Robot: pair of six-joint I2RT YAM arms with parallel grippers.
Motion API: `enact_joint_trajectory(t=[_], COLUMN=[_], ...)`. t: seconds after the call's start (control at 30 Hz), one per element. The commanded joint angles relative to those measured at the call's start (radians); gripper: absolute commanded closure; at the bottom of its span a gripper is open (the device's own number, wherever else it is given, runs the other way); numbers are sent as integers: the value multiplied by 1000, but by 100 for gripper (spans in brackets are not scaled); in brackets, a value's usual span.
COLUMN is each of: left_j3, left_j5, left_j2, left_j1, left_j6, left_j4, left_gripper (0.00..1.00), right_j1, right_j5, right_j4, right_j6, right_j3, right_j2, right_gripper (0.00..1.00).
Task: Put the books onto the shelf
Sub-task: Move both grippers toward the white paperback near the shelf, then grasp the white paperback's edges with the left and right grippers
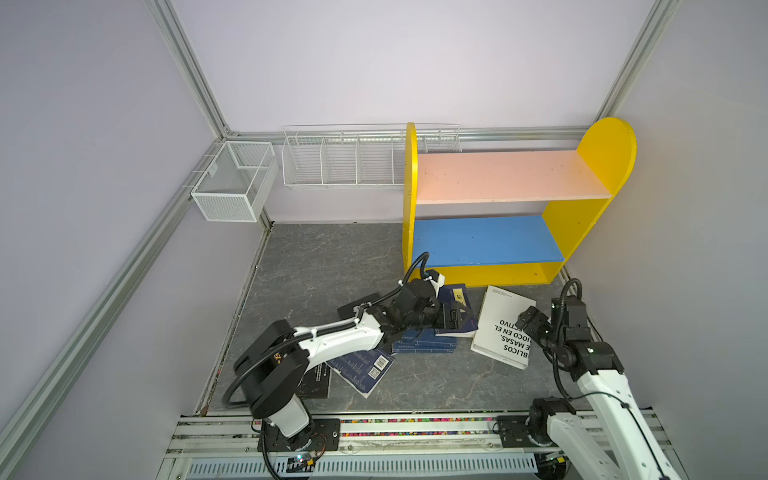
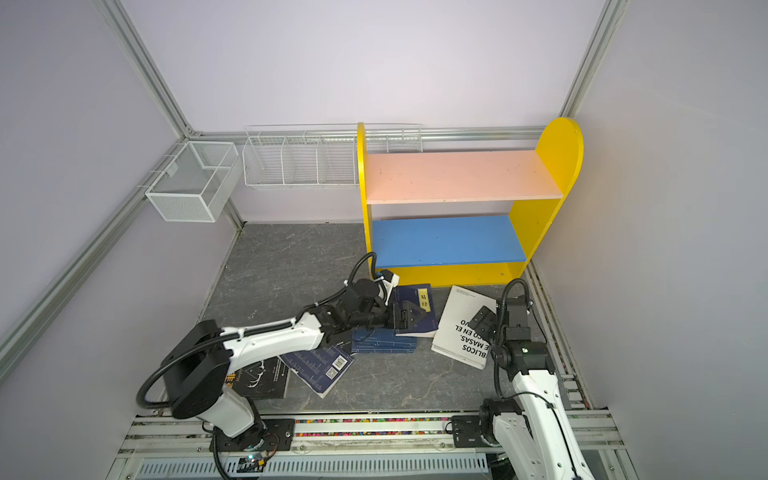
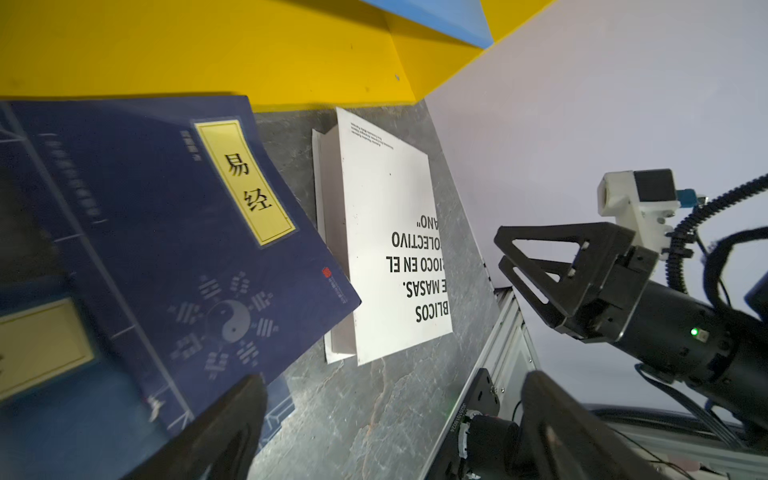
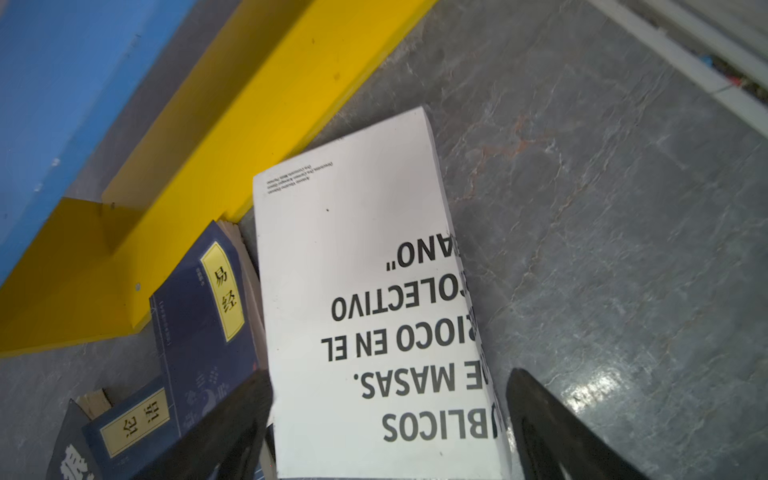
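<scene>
The shelf point(image 1: 498, 176) stands at the back right with its pink and blue boards bare. Books lie on the floor in front of it. A navy book with a yellow label point(image 1: 455, 297) tops a navy stack point(image 1: 424, 345), and a white book with black text point(image 1: 500, 328) lies to its right. My left gripper point(image 1: 455, 318) hovers open over the navy book's edge point(image 3: 174, 232), holding nothing. My right gripper point(image 1: 528, 316) hangs open above the white book point(image 4: 374, 299), its fingers on either side of the near end.
A navy book showing QR codes point(image 1: 361, 370) and a black book point(image 2: 262, 380) lie by the left arm's base. Another black book point(image 1: 357, 305) is partly hidden under that arm. Two white wire baskets point(image 1: 237, 183) hang on the back and left walls. Grey walls close in on both sides.
</scene>
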Motion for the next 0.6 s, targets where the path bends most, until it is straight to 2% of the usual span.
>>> enact_joint_trajectory(t=[0.0, 0.27, 0.57], left_j3=[106, 317, 433], left_j5=[37, 5, -19], left_j2=[100, 352, 487], left_j1=[-24, -41, -65], left_j6=[56, 49, 48], left_j4=[36, 42, -24], left_gripper=[4, 8, 15], right_j1=[-68, -111, -147], right_j5=[-204, -238, -281], right_j4=[92, 126, 150], right_j6=[-50, -93, -96], right_j3=[-39, -79, -131], right_j2=[32, 69, 72], right_gripper=[8, 11, 11])
